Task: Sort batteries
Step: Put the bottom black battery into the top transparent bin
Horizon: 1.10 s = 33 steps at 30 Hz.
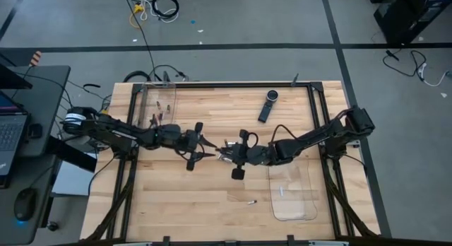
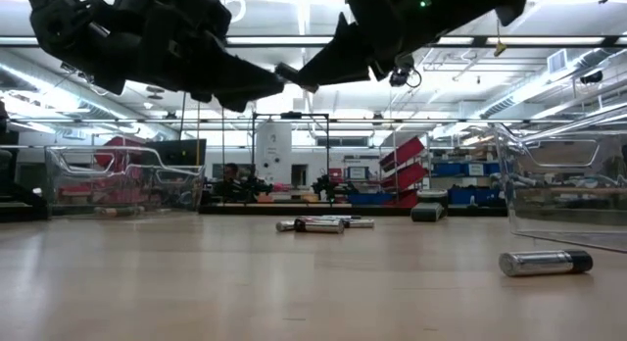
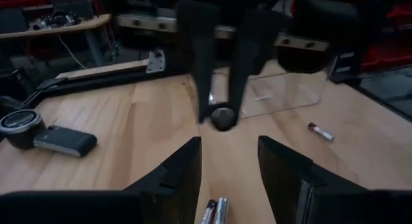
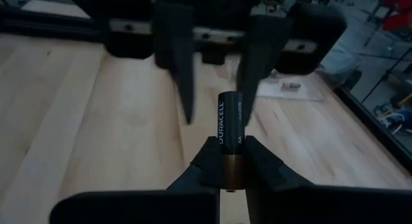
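- Right gripper pinches a Duracell AA battery by its copper end, held in the air above mid-desk, black end pointing at the left arm
- Left gripper faces it, fingers spread and empty, just to the left of the right gripper in the high view; the two tips nearly meet
- Small cluster of batteries lies on the desk under the grippers, unsorted
- One loose battery lies near the clear tray on the right side
- That right tray holds at least one small pale item; the clear bin at far left holds a few small dark pieces
- Judged progress: early to middle; some pieces binned, a cluster and a stray left, one in hand
- Black remote-like device sits far centre, apart from the work
- Hard to make out: exact battery count in the cluster, and what size the binned pieces are; arms cover part of the cluster from above
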{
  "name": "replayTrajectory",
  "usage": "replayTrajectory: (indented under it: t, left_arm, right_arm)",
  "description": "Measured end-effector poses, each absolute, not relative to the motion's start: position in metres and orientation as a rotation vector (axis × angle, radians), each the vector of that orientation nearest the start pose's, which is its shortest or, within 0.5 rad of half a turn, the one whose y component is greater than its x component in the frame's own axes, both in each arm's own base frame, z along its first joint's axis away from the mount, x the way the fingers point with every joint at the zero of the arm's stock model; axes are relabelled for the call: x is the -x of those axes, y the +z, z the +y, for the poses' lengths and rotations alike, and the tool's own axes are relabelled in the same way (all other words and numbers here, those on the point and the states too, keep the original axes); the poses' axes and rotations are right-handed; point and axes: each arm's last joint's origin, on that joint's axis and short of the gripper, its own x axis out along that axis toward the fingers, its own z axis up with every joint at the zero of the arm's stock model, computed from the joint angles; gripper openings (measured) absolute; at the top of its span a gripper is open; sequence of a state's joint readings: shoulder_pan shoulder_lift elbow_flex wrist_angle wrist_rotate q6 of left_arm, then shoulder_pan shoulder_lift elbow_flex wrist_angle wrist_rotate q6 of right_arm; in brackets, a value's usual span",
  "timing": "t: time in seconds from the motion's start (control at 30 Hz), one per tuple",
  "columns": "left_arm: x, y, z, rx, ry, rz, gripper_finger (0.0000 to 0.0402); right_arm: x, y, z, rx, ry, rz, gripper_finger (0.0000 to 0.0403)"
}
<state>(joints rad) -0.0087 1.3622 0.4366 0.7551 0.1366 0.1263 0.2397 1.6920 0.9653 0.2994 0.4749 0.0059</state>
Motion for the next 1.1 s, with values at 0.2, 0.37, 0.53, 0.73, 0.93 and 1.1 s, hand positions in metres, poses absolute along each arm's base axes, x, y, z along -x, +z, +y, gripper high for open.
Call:
replayTrajectory:
  t: [0.2,0.37,0.53,0.73,0.93,1.1]
  left_arm:
    - [-0.2563,0.1904,-0.0075,-0.111,-0.155,0.112,0.0152]
    - [-0.2567,0.1926,-0.006,-0.074,-0.1,0.095,0.0152]
    - [-0.2567,0.1926,-0.0059,-0.073,-0.098,0.095,0.0152]
    - [-0.2567,0.1925,-0.0059,-0.072,-0.097,0.095,0.0152]
    - [-0.2569,0.1954,-0.0059,-0.071,-0.096,0.066,0.0152]
    - [-0.2569,0.1958,-0.0059,-0.071,-0.096,0.062,0.0152]
  right_arm:
    - [-0.355,0.2102,0.0671,0.157,-0.216,0.391,0.0026]
    - [-0.3552,0.2107,0.0669,0.162,-0.214,0.388,0.0026]
    - [-0.3552,0.2107,0.0669,0.162,-0.214,0.388,0.0026]
    - [-0.3552,0.2108,0.067,0.159,-0.215,0.387,0.0026]
    - [-0.3554,0.211,0.067,0.158,-0.215,0.385,0.0026]
    - [-0.3557,0.2117,0.0671,0.157,-0.215,0.378,0.0026]
